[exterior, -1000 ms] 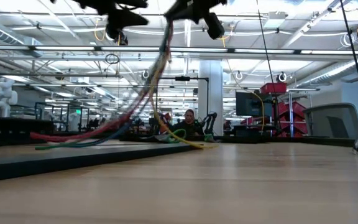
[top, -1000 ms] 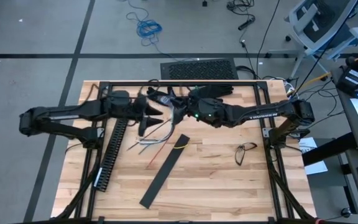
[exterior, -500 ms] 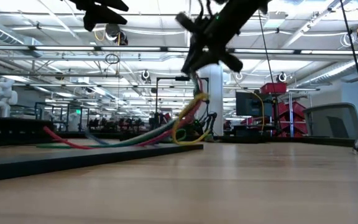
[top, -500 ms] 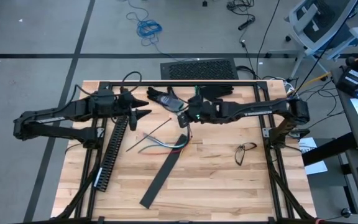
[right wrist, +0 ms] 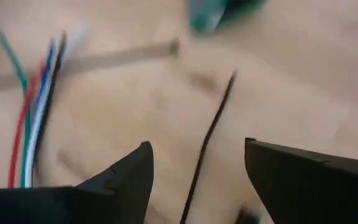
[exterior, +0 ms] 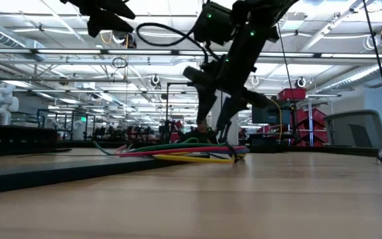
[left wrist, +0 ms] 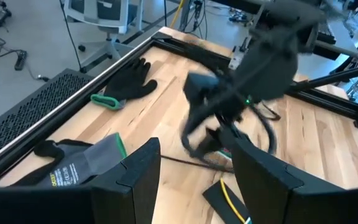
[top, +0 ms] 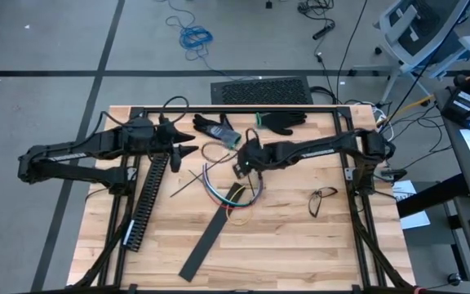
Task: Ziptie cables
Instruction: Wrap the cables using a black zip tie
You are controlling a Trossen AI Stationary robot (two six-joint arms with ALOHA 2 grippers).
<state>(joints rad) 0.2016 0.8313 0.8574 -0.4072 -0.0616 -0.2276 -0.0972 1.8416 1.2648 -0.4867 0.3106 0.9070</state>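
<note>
The cables, thin red, yellow, blue and green wires, lie loose on the wooden table, one end over a flat black strip. In the low view the cables lie flat on the tabletop. My right gripper hangs open just above their far end, touching nothing; in its wrist view the cables lie off to one side and a thin black strand runs between the fingers. My left gripper hovers open and empty to the left of the cables, above the duct's far end.
A long black slotted duct lies along the table's left side. Two dark gloves rest near the far edge. Glasses lie at the right. A black frame rail borders the far edge.
My right gripper has carried the lifted cables down and toward the near edge, then opened and let go. The cables, which hung slanting from it, have fallen and now lie flat on the table. My left gripper has drawn back slightly toward the left edge.
</note>
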